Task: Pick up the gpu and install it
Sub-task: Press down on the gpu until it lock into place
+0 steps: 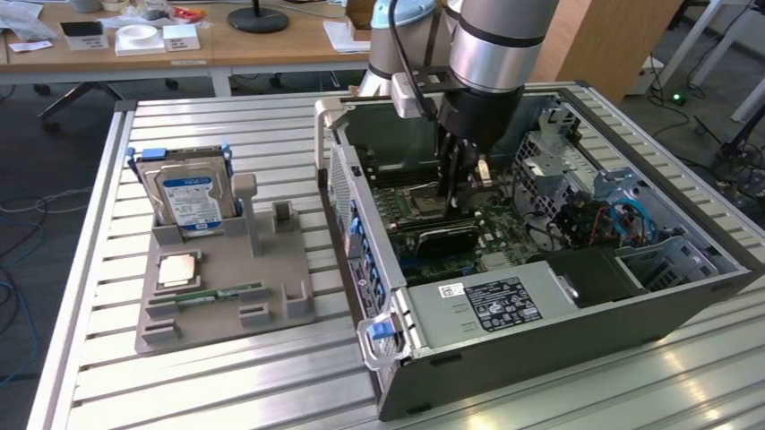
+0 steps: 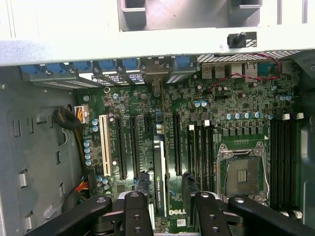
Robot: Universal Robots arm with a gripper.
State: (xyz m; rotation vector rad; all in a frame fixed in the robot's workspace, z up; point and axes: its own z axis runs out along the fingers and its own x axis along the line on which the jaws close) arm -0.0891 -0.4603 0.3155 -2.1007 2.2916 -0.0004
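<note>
Where the pincer (image 2: pixel 170 209) hangs: inside the computer case (image 1: pixel 538 358), over the gpu (image 2: pixel 158 172)
pincer: part open, holding nothing
gpu: upright on the motherboard (image 2: pixel 236 98)

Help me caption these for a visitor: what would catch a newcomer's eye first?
The robot arm reaching down into the open computer case, its end effector open just above the gpu standing upright on the motherboard. On the exterior view's left, a grey holder carries a blue-labelled hard drive.

"DELL" on the motherboard (image 2: pixel 147 147)
</note>
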